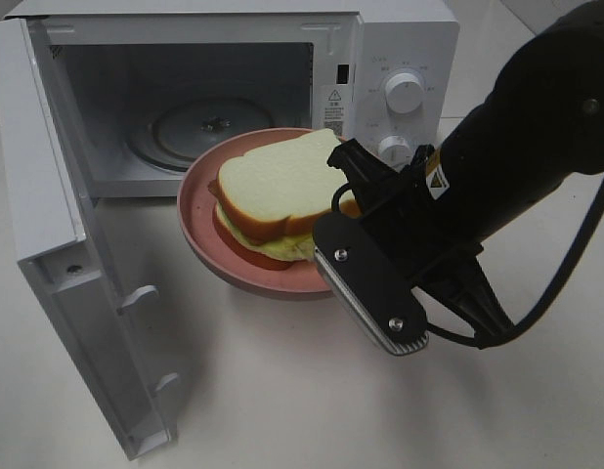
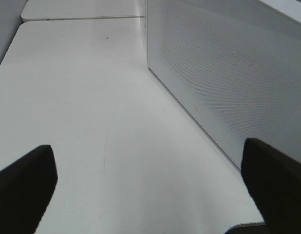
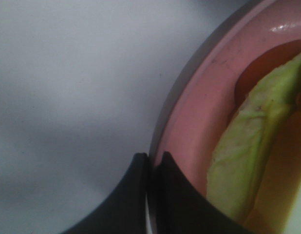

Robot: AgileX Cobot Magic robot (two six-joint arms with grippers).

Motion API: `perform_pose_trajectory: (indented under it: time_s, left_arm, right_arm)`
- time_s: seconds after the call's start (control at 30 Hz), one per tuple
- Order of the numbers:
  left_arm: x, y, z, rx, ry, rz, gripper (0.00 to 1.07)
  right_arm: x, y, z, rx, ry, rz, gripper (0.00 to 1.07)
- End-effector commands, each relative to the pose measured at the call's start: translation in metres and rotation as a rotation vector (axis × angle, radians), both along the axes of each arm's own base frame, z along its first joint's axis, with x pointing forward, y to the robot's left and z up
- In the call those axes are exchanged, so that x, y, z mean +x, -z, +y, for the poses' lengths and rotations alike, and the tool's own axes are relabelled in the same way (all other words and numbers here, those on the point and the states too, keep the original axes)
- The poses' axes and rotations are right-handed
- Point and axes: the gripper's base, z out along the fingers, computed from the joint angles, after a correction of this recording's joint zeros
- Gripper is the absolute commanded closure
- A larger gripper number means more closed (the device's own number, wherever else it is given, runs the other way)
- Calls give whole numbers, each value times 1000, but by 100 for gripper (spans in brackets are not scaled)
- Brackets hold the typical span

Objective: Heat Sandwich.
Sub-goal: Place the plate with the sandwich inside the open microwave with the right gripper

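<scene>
Well, the left end effector (image 2: 150, 183) hangs spread and empty above the surface (image 2: 82, 97), with the microwave (image 2: 214, 73) wall just to its side; it is best kept clear of the open door (image 1: 48, 195). The right end effector (image 3: 151, 165) pinches the rim of the pink plate (image 1: 199, 210), and the sandwich (image 1: 282, 181) lies on the plate just ahead of its fingertips. Hold the plate level, carry it forward through the opening, and lower it centred on the glass turntable (image 1: 199, 127) before letting go.

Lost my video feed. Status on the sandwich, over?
Left gripper open, beside the microwave. Right gripper shut on pink plate rim. Sandwich on plate, at open microwave mouth, not on turntable yet. Door wide open, nothing blocking.
</scene>
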Motion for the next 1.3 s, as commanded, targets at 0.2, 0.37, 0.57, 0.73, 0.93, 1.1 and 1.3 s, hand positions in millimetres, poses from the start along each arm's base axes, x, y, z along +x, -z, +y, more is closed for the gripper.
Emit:
perform_pose_trajectory:
  time_s: [0.2,0.37,0.57,0.73,0.93,1.1,1.3]
  left_arm:
    - [-4,1,0,0,-3,-26,9]
    - [-4,1,0,0,-3,-26,9]
    - [-4,1,0,0,-3,-26,9]
    - [-4,1,0,0,-3,-26,9]
    - [-4,1,0,0,-3,-26,9]
    - [-4,1,0,0,-3,-26,9]
    - [-4,1,0,0,-3,-26,9]
  right_arm:
    - [9,-8,13,46,-9,-16,107]
    - [17,-5,22,55,-4,-5,107]
    - [27,-2,31,56,-3,-2,107]
    - [37,1,40,57,-2,-3,107]
    - [50,5,51,61,4,-5,107]
    - [60,8,59,59,3,-7,107]
    - [72,11,71,55,3,-4,107]
